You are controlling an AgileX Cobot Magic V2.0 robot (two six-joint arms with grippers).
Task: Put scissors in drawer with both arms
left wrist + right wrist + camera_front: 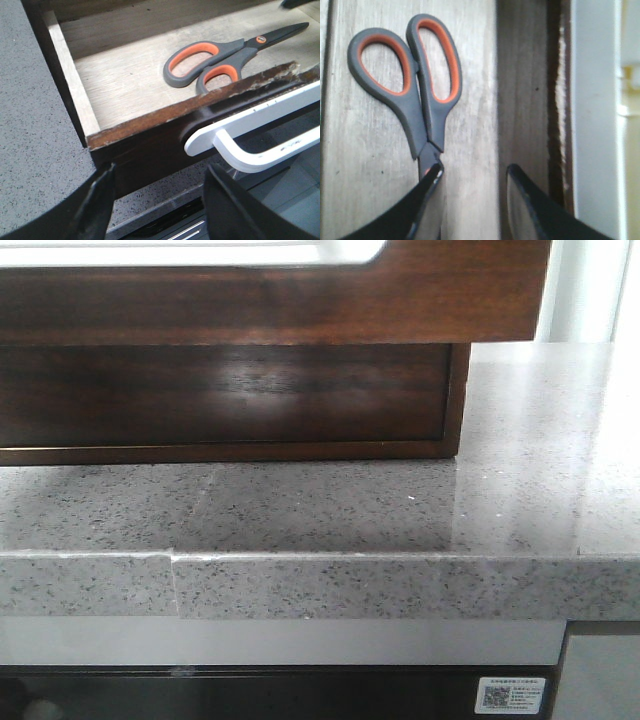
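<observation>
The drawer (150, 135) is standing pulled out over the speckled grey surface (400, 510), its glossy dark brown front (270, 300) filling the top of the front view. The scissors (225, 57) are lying flat on the pale wooden floor inside it — grey handles with orange lining, blades closed. The left tool (157, 200) is hovering just in front of the drawer's front edge, near the white handle (250, 135), with its fingers spread and holding nothing. The right tool (472, 200) is hanging over the drawer floor — fingers parted, one fingertip (427, 195) overlapping the blades of the scissors (412, 85), nothing pinched between them.
</observation>
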